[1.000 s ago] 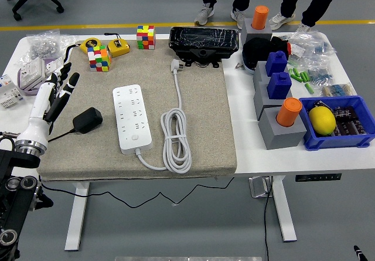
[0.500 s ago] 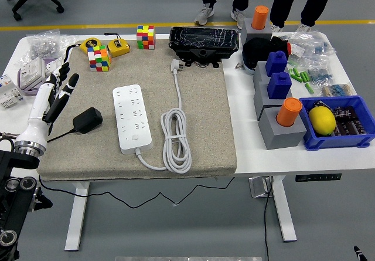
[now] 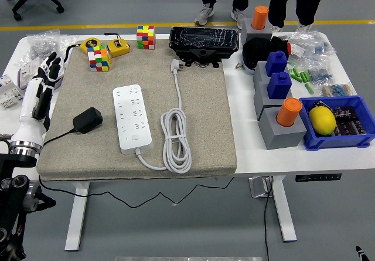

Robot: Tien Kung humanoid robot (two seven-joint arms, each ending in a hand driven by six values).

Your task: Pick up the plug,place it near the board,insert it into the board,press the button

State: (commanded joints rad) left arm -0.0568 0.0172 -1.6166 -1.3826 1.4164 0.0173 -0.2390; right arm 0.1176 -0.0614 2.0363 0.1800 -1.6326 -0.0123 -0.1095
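A black plug adapter (image 3: 87, 120) lies on the beige mat (image 3: 205, 126), its thin black cord trailing left off the mat edge. To its right sits the white power strip (image 3: 132, 118) with its button near the front end; its white cable is coiled (image 3: 176, 139) beside it and ends in a white plug (image 3: 175, 66) further back. My left hand (image 3: 42, 85) hovers over the mat's left edge, up and left of the adapter, with fingers extended, holding nothing. My right hand is out of view.
Rubik's cubes (image 3: 99, 58) (image 3: 145, 37), yellow tape measures (image 3: 118, 47) and a black case (image 3: 204, 44) line the back. Grey blocks with blue and orange caps (image 3: 281, 111) and a blue bin (image 3: 347, 136) holding a lemon stand right. Several people's legs show beyond the table.
My left hand has drifted left and back, away from the adapter, to the mat's left edge. The people's feet shifted slightly.
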